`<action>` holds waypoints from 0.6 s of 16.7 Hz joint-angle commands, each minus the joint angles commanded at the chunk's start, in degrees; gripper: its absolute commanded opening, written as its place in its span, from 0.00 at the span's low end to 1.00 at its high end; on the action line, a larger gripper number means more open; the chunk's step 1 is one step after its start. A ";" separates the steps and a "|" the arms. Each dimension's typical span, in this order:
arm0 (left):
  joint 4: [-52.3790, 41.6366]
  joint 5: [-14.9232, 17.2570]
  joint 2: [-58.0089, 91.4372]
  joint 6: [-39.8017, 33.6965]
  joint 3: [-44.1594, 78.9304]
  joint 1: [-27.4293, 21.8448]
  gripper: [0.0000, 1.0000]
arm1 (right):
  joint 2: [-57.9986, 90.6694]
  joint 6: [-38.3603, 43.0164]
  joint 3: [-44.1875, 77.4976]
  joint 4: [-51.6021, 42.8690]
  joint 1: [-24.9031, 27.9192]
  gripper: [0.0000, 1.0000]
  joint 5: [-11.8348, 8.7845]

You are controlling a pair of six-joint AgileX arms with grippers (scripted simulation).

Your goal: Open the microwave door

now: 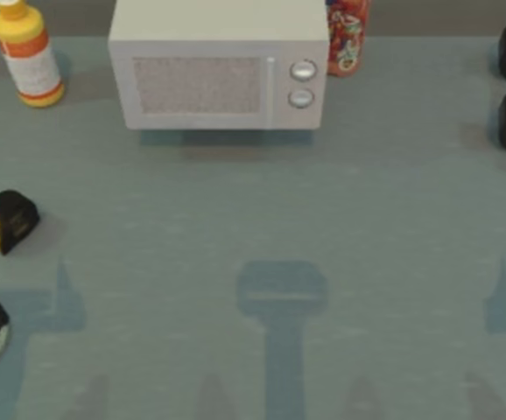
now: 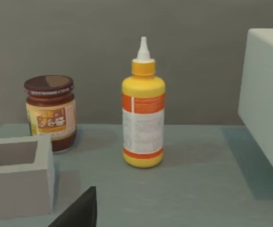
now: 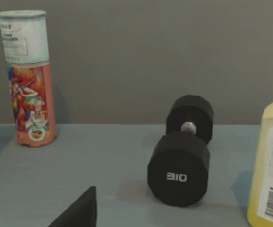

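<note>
the microwave door (image 1: 199, 85) faces you at the tabletop's far edge, toward its left; both arms' jaws are partly visible, state unknown.

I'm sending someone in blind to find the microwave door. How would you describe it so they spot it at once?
Find the white microwave at the table's far edge, between a yellow squeeze bottle and a red can. The microwave door covers most of its front, shut. Its grey speckled mesh window sets it apart from the narrow panel with two round silver knobs on its right.
</note>
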 joint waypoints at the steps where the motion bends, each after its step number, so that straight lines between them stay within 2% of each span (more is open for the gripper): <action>1: 0.00 0.00 0.00 0.00 0.00 0.00 1.00 | 0.00 0.00 0.00 0.00 0.00 1.00 0.00; 5: -1.33 -0.09 2.43 -0.72 3.21 -1.04 1.00 | 0.00 0.00 0.00 0.00 0.00 1.00 0.00; 10: -8.67 -1.38 15.60 -4.22 18.77 -5.46 1.00 | 0.00 0.00 0.00 0.00 0.00 1.00 0.00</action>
